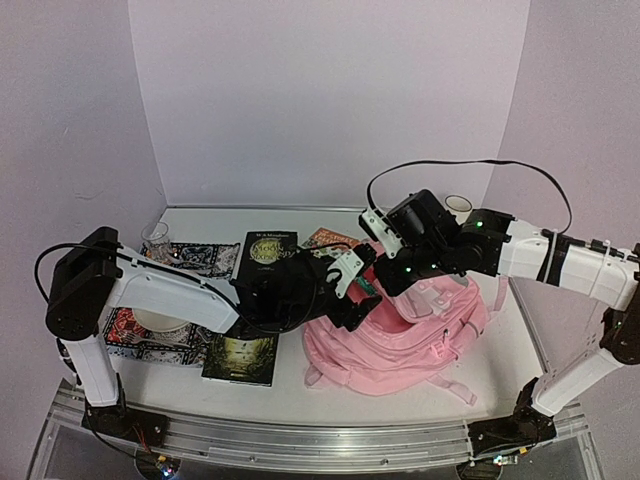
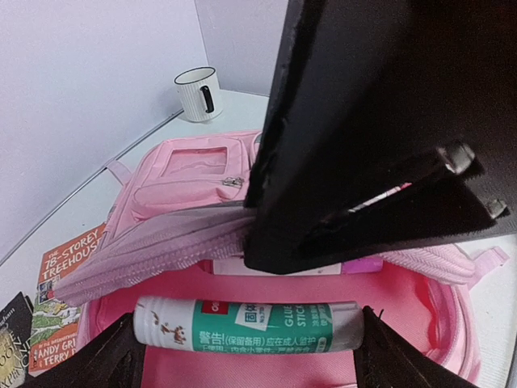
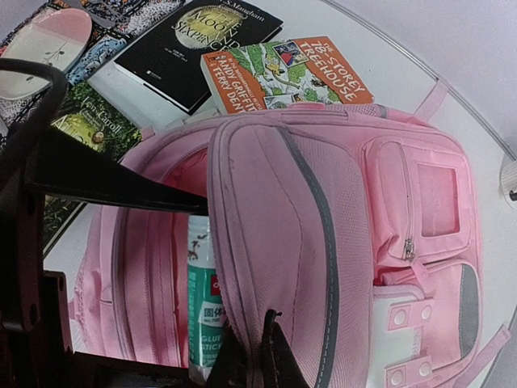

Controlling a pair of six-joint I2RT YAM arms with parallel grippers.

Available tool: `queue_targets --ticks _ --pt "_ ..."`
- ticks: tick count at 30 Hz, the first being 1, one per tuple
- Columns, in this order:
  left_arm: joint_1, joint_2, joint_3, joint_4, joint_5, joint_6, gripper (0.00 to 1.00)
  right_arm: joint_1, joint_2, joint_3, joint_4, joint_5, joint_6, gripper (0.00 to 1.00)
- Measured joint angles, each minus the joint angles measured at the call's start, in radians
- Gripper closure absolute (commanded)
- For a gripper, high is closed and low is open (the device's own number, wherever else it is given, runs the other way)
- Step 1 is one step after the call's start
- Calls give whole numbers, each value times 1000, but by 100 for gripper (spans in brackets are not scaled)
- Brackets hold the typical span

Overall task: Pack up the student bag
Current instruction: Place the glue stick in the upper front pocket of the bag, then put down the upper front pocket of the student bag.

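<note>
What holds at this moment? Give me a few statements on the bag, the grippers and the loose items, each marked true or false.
1. The right gripper pinches the flap of the student bag, lifting it off the main compartment. True.
2. A glue stick spans between the fingers of the left gripper, over the bag's opening. True.
3. The mug sits inside the bag. False: it stands on the table beyond the bag.
4. The Treehouse book is already packed. False: it lies on the table beside the bag.
</note>
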Motion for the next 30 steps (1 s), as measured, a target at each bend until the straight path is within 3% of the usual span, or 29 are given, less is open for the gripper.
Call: queue_targets --ticks 13,26,30 --pt "0 -11 -21 41 -17 -16 5 0 0 0 4 -3 0 100" --pt "16 -287 -295 29 -129 -182 4 0 37 -15 34 -35 9 100" --pt "93 -332 -303 -17 -106 -287 5 0 69 -27 56 -83 18 96"
